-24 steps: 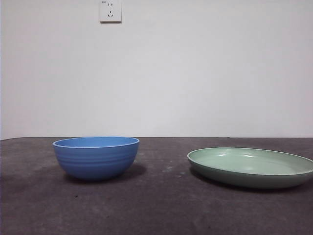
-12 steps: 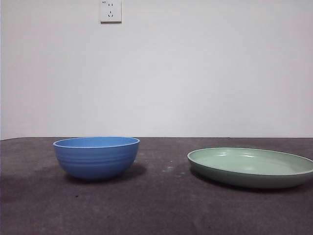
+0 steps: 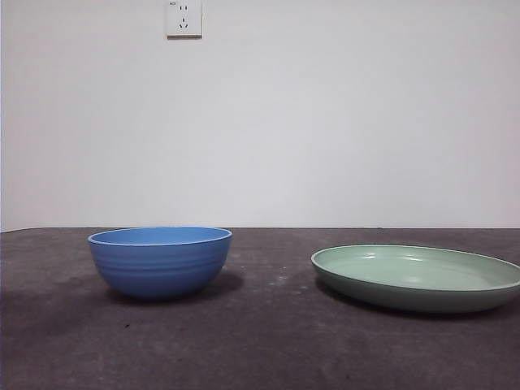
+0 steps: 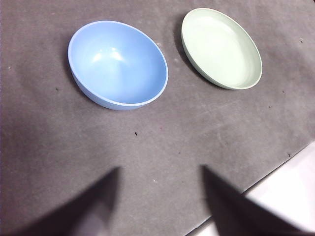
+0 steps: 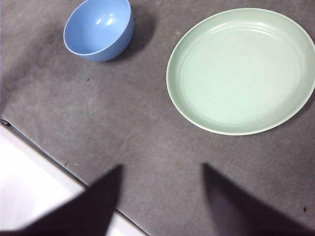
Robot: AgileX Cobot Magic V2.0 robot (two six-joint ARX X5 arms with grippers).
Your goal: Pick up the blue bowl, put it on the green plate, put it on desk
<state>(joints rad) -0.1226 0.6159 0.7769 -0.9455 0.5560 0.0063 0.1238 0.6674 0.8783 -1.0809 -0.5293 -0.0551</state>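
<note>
Sitting apart on the dark table: a blue bowl and a green plate.
Both the left claw and the right claw hang spread open above the table, gripping nothing; farther back, a white wall socket carries tiny, unreadable print.

The blue bowl sits upright and empty on my dark grey tabletop, glossy, with faint ridges round its outer wall. Well apart from it lies the green plate, wide, shallow, pale mint, flat and empty.
</note>
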